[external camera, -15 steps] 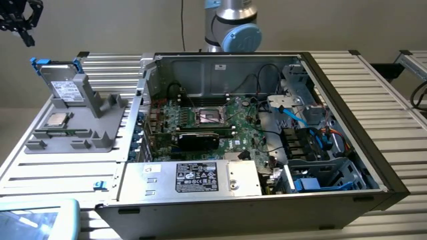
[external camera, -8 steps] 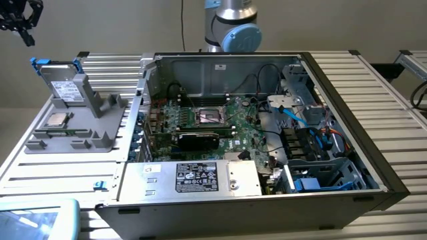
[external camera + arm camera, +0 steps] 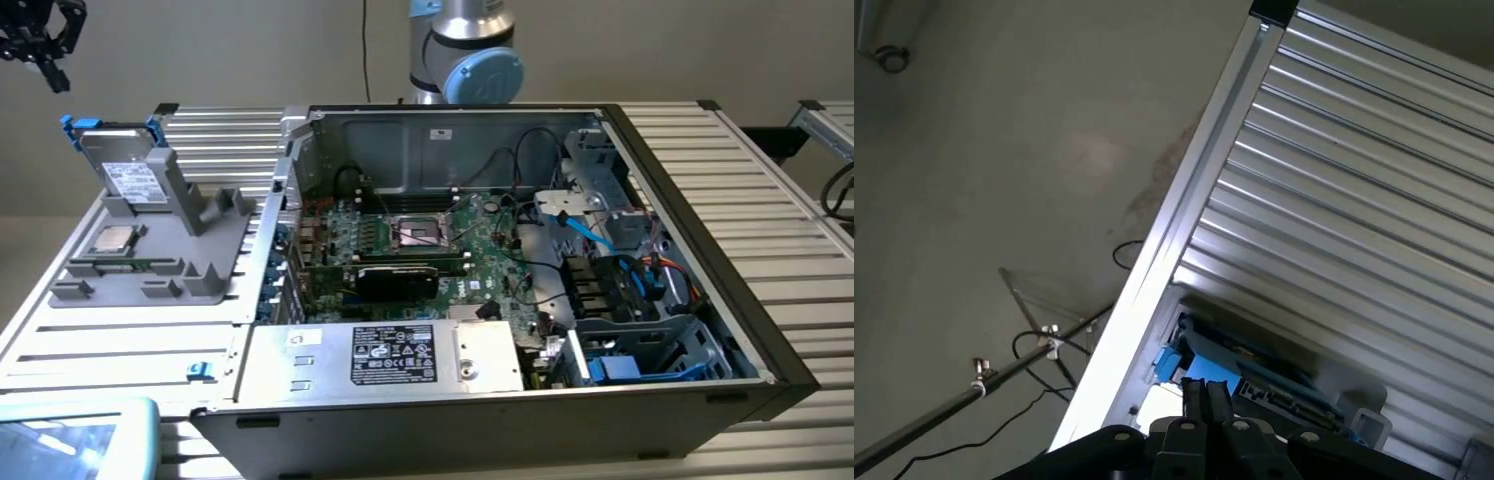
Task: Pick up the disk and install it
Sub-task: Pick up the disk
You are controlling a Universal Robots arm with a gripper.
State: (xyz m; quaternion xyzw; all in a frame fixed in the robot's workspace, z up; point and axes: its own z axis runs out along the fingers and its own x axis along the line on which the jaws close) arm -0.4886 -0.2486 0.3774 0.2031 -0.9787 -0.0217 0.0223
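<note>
The disk (image 3: 123, 165), a silver drive with a white label in a blue frame, stands upright in the grey fixture (image 3: 200, 215) at the exterior view's left. My black gripper (image 3: 56, 78) hangs high in the far left corner, above and to the left of the disk and well apart from it. The wrist view shows the fingers pressed together at the gripper (image 3: 1204, 388), with nothing between them. The disk (image 3: 1239, 360) and its blue frame lie just past the fingertips, by the edge of the slatted table (image 3: 1354, 200).
An open computer case (image 3: 747, 330) fills the middle, with the motherboard, cables and a silver power supply box (image 3: 387, 355) inside. A drive cage (image 3: 641, 355) sits at its front right. A small processor chip (image 3: 114, 238) rests on the fixture. The arm's base (image 3: 461, 50) stands behind the case.
</note>
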